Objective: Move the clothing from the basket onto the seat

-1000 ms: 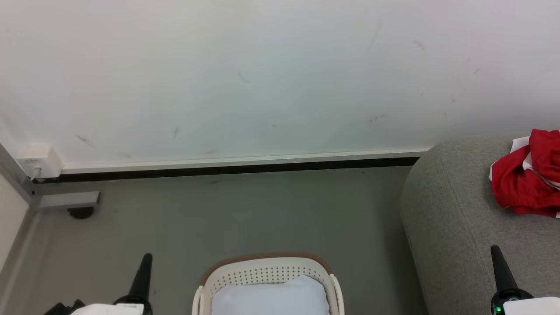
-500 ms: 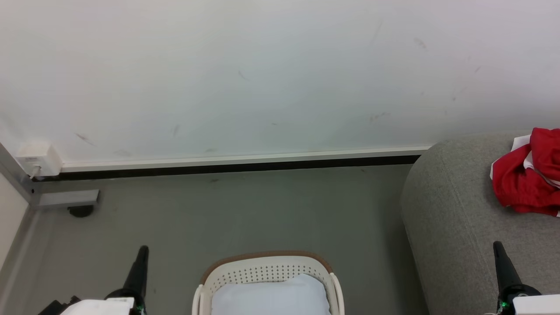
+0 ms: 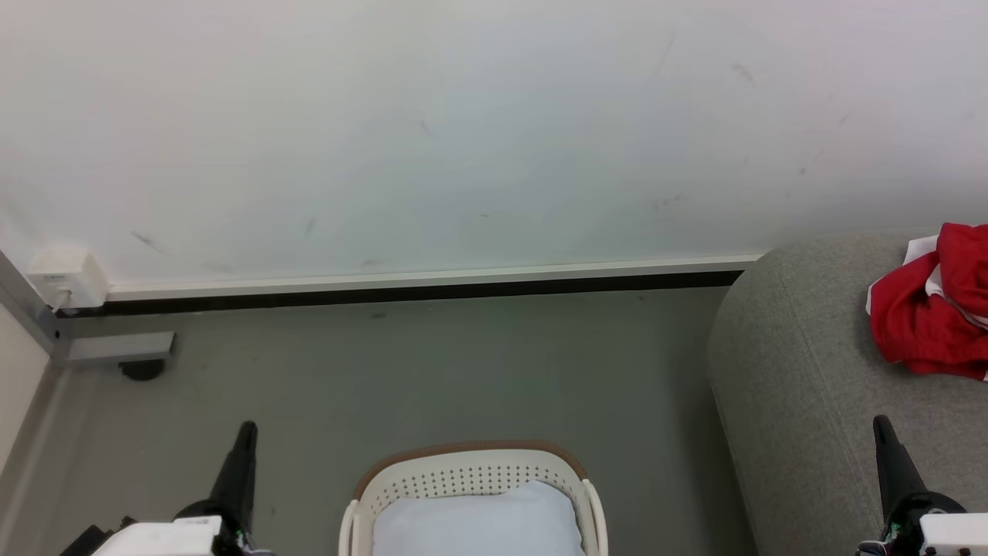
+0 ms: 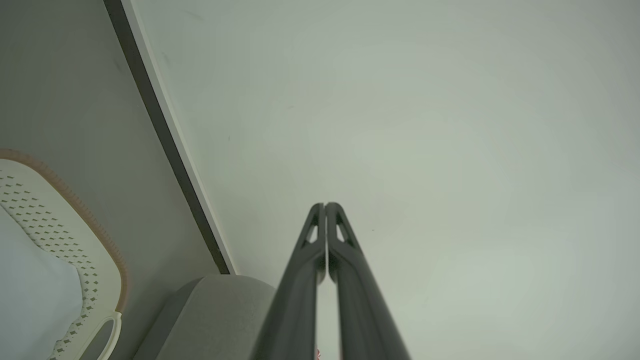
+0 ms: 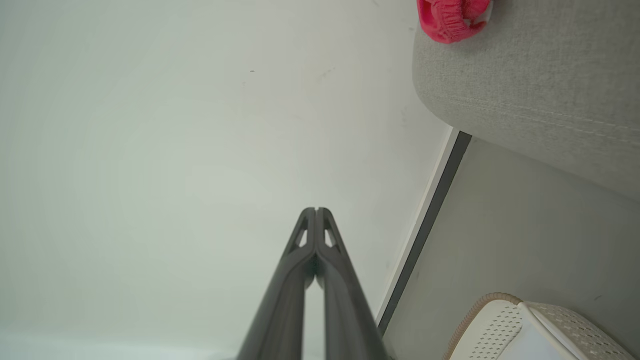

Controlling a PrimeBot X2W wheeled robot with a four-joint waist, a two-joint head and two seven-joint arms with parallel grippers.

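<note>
Both empty, fingers pressed together: left claw (image 3: 247, 428), right claw (image 3: 880, 423). Red clothing (image 3: 926, 320) lies on seat (image 3: 803, 401); basket (image 3: 471, 477), partly cropped, apparently holds pale pad (image 3: 475, 525).

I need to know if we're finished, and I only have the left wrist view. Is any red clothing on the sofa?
Observer: Yes, a bunched red garment with white trim lies on the grey sofa.
Operator: Is the right gripper holding anything?
Observer: No, the right gripper is shut and empty, pointing at the wall.
Operator: Is it near that garment?
Observer: No, the head view shows bare sofa fabric between them.
</note>
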